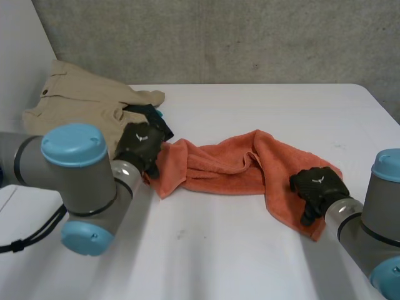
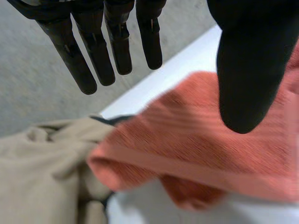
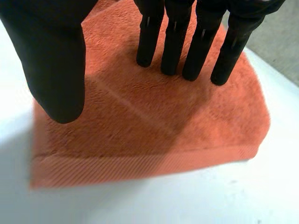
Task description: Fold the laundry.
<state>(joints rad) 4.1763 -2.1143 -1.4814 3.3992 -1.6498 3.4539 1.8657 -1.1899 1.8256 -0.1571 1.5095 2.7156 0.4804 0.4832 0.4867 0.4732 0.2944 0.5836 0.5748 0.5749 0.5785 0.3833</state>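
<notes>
Towel: a crumpled orange terry towel [image 1: 231, 165] lies across the middle of the white table [image 1: 250, 256]. Its long axis runs roughly from 9 to 3 o'clock, and it is bunched and twisted at mid-length.
Left hand: the left hand [image 1: 140, 145] sits at the towel's 9 o'clock end. Its fingers [image 2: 100, 60] are straight and the thumb is spread wide. It holds nothing, and the cloth's edge lies below the palm.
Right hand: the right hand [image 1: 317, 183] is over the flatter 4 o'clock end. Its fingers [image 3: 175, 42] reach out low over the cloth with the thumb apart, gripping nothing. I cannot tell whether they touch.
Nearer arm: each hand has its own end, so neither needs to reach across.
Neighbours: a rumpled beige cotton garment [image 1: 81, 103] lies at 10 o'clock, with a small dark item [image 1: 150, 114] between it and the left hand.
In the way: the beige garment lies just beside the towel's left end, and I reckon a pinch there could catch it too.
</notes>
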